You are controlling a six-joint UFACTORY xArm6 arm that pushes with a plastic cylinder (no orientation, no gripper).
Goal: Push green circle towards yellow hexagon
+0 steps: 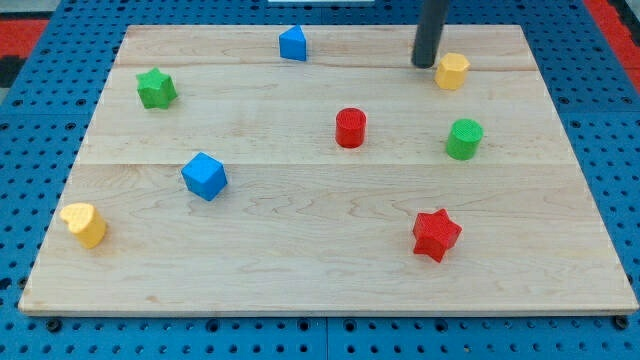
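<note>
Down at the view's bottom edge, the pale wooden counter sits on a blue pegboard, and nearest of all is the yellow block, rounded and heart-like, tucked by the bottom-left corner. Across on the right, about level with it, lies the red star, well apart from everything else. Moving up, the blue cube sits left of centre. Higher again comes the red cylinder, near the middle of the counter, and off to its right the green circle, standing upright with bare wood all round it. Now the link that matters: the yellow hexagon is almost straight above the green circle, a touch to the left, with a clear strip of wood between the two. Over on the far left, the green star holds its own spot. Up top, my tip is planted just beside the yellow hexagon, on its left side, very close, though I cannot tell if they touch; it is well apart from the green circle. No jaws on this arm, just the dark rod, so nothing is gripped. Farthest back, the blue block, its shape hard to call, sits near the top edge.
</note>
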